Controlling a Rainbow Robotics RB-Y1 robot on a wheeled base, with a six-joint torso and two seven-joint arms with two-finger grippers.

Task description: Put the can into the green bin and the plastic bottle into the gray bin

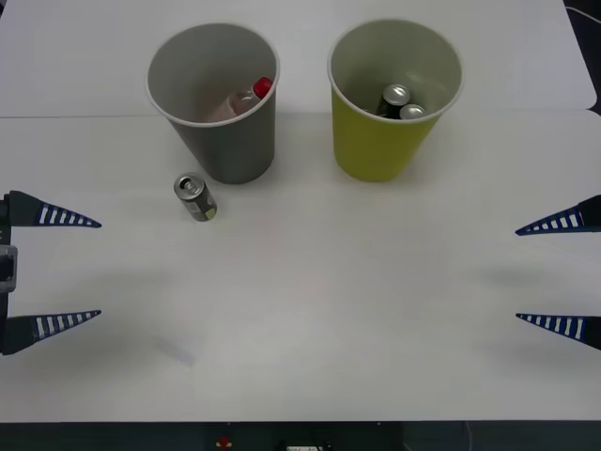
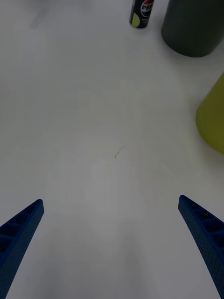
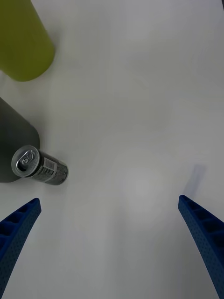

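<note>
- Front view: can (image 1: 195,197) stands on the desk (image 1: 319,301) beside the gray bin (image 1: 214,101).
- Left pincer (image 1: 68,269) and right pincer (image 1: 554,272) both gape wide, empty.
- Left should straddle the can squarely, then lift it to the green bin (image 1: 394,99).

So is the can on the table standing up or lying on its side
Standing upright. The can sits on the table in front of the gray bin, its silver pull-tab top facing up; the right wrist view shows its label upright too.
</note>
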